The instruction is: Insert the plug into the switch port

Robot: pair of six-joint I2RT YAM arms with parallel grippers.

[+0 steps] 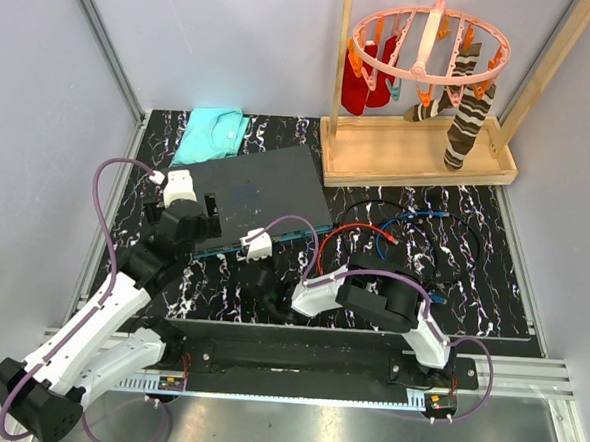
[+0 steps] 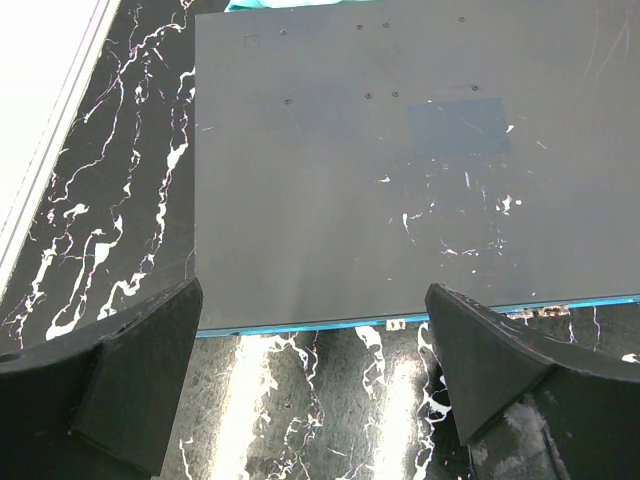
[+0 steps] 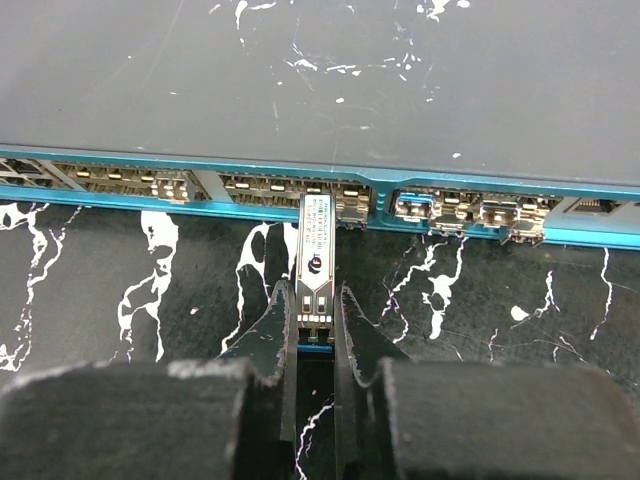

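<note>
The switch (image 1: 262, 184) is a flat dark grey box lying mid-table, its teal front edge with a row of sockets (image 3: 130, 182) facing me. My right gripper (image 3: 315, 300) is shut on the plug (image 3: 318, 250), a small silver module with a printed label. The plug's far end meets a socket near the middle of the teal edge; how deep it sits I cannot tell. In the top view the right gripper (image 1: 262, 261) is at the switch's front edge. My left gripper (image 2: 312, 300) is open and empty, hovering over the switch's (image 2: 350, 200) near left corner (image 1: 200, 225).
A folded teal cloth (image 1: 212, 134) lies behind the switch. A wooden stand (image 1: 419, 158) with a pink sock hanger (image 1: 426, 39) is at the back right. Red, blue and black cables (image 1: 394, 232) lie loose right of the switch. Grey walls close in both sides.
</note>
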